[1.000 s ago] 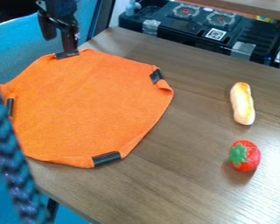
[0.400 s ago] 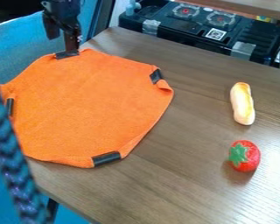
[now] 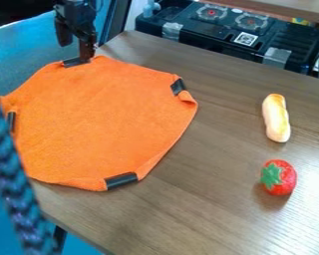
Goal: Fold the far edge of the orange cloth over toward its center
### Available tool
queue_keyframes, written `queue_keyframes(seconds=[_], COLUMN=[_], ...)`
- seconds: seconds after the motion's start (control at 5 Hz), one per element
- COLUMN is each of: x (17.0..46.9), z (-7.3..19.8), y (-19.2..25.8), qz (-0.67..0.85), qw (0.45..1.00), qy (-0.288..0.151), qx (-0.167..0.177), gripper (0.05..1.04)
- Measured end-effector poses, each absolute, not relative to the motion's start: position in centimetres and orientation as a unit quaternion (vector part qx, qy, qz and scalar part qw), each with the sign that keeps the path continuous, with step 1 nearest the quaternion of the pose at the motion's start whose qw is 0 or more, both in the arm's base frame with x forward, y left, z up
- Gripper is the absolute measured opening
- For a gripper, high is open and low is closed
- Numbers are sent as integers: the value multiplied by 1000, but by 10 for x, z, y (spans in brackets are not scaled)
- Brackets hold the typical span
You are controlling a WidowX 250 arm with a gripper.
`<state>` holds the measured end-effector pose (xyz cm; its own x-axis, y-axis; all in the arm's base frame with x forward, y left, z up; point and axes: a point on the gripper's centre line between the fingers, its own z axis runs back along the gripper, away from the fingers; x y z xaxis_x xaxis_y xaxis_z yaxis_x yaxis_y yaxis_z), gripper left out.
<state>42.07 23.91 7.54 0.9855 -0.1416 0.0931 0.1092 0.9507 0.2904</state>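
**Pincer (image 3: 76,52) parted at far corner of cloth (image 3: 99,119)**

I have the arm (image 3: 76,11) entering at the upper left of the camera view, pointing down, with the pincer at the cloth's far corner. Its two fingers stand clearly apart, one further left and higher, the other lower and over the edge by the far strip of tape (image 3: 76,62). I find nothing held between them. Whether the lower fingertip touches the tape or hangs just above it, I cannot tell.

The cloth lies on the left part of the worktop (image 3: 209,174). It is plain orange and spread mostly flat, its outline irregular. I count four dark strips of tape around its border: far, right, near and left. By the right strip the edge is bunched into a small fold; the near edge curls slightly.

To the right of the cloth, well apart from it, I record a bread roll (image 3: 276,118), pale with a golden top, and nearer the camera a red strawberry (image 3: 279,177) with its green leaves facing left.

Against the earlier frames, I note the pincer has shifted a little to the right. The cloth, bread roll and strawberry are unmoved.
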Motion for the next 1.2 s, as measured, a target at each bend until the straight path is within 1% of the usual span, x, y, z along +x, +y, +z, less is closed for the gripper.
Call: queue_keyframes(seconds=[0.4, 0.8, 1.0, 1.2], x=[431, 431, 430, 431], z=[69, 57, 51, 48], y=[249, 252, 253, 249], qz=[-53, -55, -56, -58], qw=[987, 987, 987, 987], qy=[-39, -22, -13, -3], qx=[150, 151, 151, 151], gripper=[1001, 982, 870, 577])
